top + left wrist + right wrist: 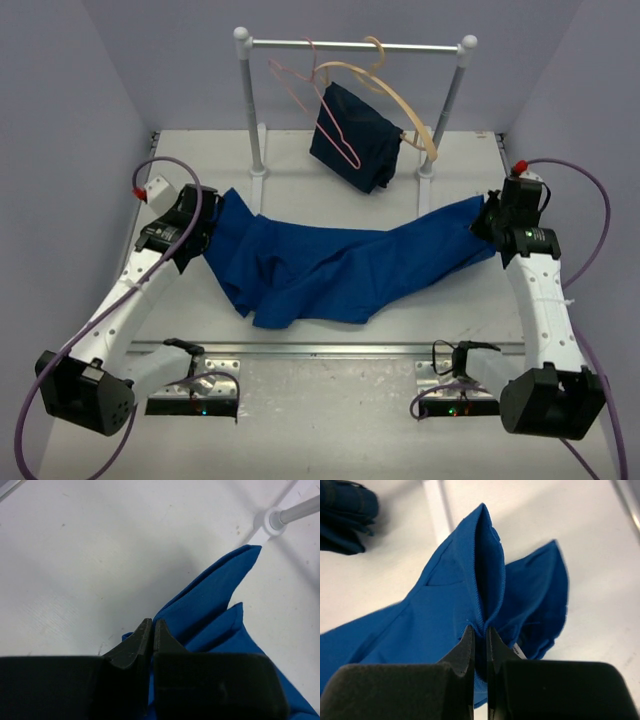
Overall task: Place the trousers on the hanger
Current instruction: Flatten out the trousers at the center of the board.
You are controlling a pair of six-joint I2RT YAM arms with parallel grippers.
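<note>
L fingers [136, 645] & R fingers [464, 650] each clamp 1 trousers [330, 265]; 2 on rail [400, 46]: pink hanger [348, 148], wood hanger [410, 110].

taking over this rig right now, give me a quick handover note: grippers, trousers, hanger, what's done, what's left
Left gripper: shut on one end of the trousers.
Right gripper: shut on the other end.
Trousers: stretched between the two arms in front of the rack, middle sagging low.
Hanger: hooked on the rail with nothing on it, next to a navy garment.
Done: both ends gripped.
Left: get the trousers onto the hanger.
</note>
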